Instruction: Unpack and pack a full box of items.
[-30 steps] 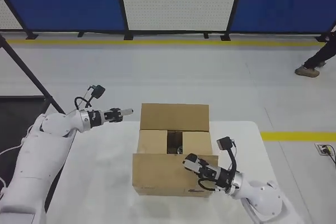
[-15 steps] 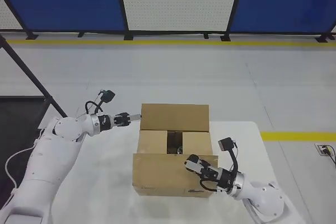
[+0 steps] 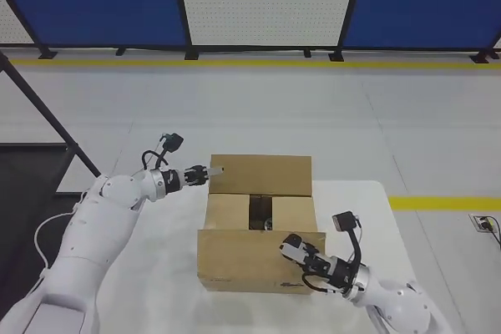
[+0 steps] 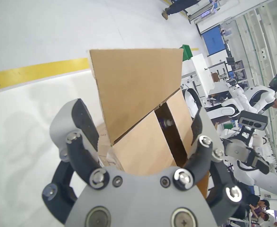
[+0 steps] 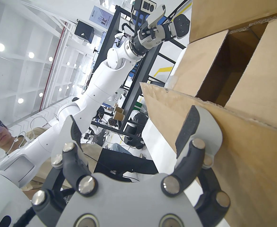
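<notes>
Start at the near side: your right claw (image 3: 290,245) is released, jaws spread and holding nothing, right at the top edge of the near flap (image 5: 223,157) of the box (image 3: 234,275). I cannot tell whether a finger actually touches the cardboard. The box itself stands on the tabletop (image 3: 167,259) between the left and right edges, set toward the far edge. The near flap looks lifted away from the opening, so count that one as done. Just beyond it, the two inner flaps (image 3: 228,211) still lie across the top, with only a dark gap (image 3: 260,213) between them. Through that gap something small (image 4: 167,123) shows inside, too small to identify. Farther on, the far flap (image 3: 260,174) stands raised at the far edge, off the opening, so that one is done too. Your left claw (image 3: 215,172) hangs at that flap's left corner, likewise released, jaws apart and gripping nothing. My reading is that you are early in the unpacking half. The outer flaps are open, the inner pair are yet to be swung aside, the contents are yet to be lifted out, and the whole repacking and closing lies ahead.
</notes>
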